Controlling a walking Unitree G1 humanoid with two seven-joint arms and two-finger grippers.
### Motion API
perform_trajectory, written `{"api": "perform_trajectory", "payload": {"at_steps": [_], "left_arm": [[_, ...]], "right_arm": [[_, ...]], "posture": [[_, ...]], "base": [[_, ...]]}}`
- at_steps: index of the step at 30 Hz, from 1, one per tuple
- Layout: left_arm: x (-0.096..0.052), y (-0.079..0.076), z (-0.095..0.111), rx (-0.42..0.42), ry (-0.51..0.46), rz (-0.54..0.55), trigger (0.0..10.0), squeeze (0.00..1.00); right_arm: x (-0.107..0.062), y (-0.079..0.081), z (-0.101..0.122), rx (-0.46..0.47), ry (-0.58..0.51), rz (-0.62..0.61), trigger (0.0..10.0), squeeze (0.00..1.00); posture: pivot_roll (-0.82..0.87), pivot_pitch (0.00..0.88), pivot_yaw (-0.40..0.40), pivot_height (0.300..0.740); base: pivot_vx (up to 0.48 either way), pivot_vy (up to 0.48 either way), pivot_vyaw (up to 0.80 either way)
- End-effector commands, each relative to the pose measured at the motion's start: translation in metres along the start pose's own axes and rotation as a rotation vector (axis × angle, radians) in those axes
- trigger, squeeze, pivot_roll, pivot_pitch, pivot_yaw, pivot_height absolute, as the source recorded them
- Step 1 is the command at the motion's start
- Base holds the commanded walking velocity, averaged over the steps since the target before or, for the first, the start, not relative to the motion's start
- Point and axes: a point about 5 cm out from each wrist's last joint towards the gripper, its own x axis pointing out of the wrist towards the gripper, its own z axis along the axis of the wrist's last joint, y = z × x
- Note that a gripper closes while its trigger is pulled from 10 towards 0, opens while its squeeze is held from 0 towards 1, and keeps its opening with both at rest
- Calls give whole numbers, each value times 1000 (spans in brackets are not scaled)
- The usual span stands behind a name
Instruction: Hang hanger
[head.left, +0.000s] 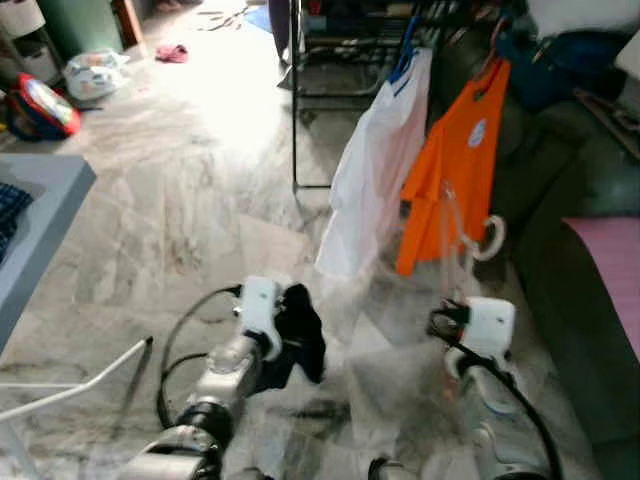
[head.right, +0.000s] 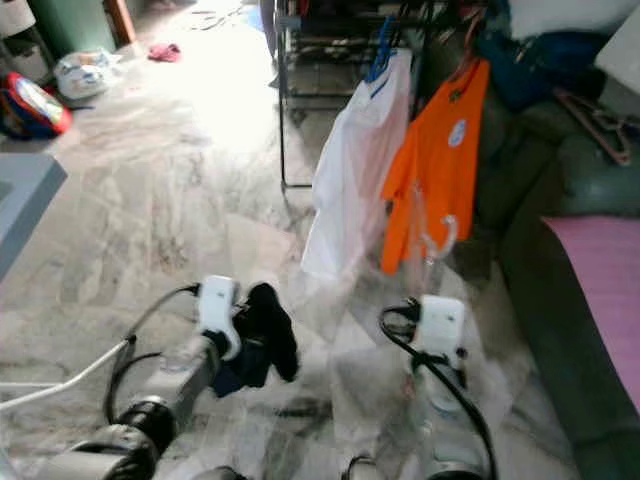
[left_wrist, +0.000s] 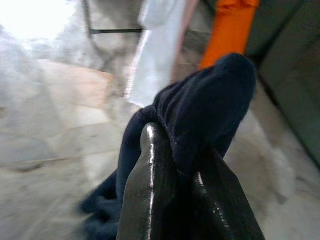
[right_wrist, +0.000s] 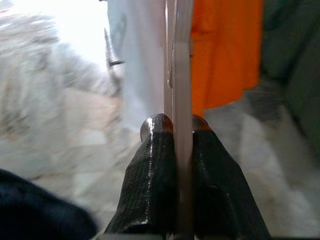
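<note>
- Two garments are seen hanging from the dark metal clothes rack: one white shirt on a blue hanger, and one orange T-shirt beside it, the two just touching at their edges.
- One translucent plastic hanger is held up before the orange T-shirt, its hook curled near the shirt's lower hem.
- The right pincer is clenched on the thin shaft of that hanger, both black fingers pressed flat against it with no gap.
- The left pincer is closed on one dark navy cloth garment, which is bunched over the fingertips and droops below them above the marble floor.
- A dark green sofa is seen to the right of the rack, with a pink cushion on it.
</note>
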Motion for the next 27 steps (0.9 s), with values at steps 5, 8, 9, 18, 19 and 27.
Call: {"api": "perform_trajectory", "payload": {"at_steps": [5,8,9,18,19,27], "left_arm": [[-1,-7,-5,1,4,-21,10000,0],[-2,-6,-7,1,3,-21,10000,0],[-3,-5,-8,0,3,-18,10000,0],[-4,-4,7,74,-101,-88,10000,0],[-4,-3,12,95,-119,-94,10000,0],[1,0,33,184,-170,-120,10000,0]], "right_arm": [[-5,-6,-1,-23,1,-10,10000,0],[-6,-6,-2,-26,3,-9,10000,0],[-7,-6,-3,-30,6,-8,10000,0],[-10,-12,-4,-98,40,66,10000,0],[-11,-16,-3,-109,40,74,10000,0],[-10,-40,0,-151,64,72,10000,0]], "posture": [[-92,181,23,740],[-91,185,22,740],[-88,194,19,740],[-81,219,16,740],[-80,221,17,740],[-78,236,38,740]], "base": [[0,220,0],[0,0,0],[0,0,0],[0,0,0],[0,0,0],[0,0,0]]}}
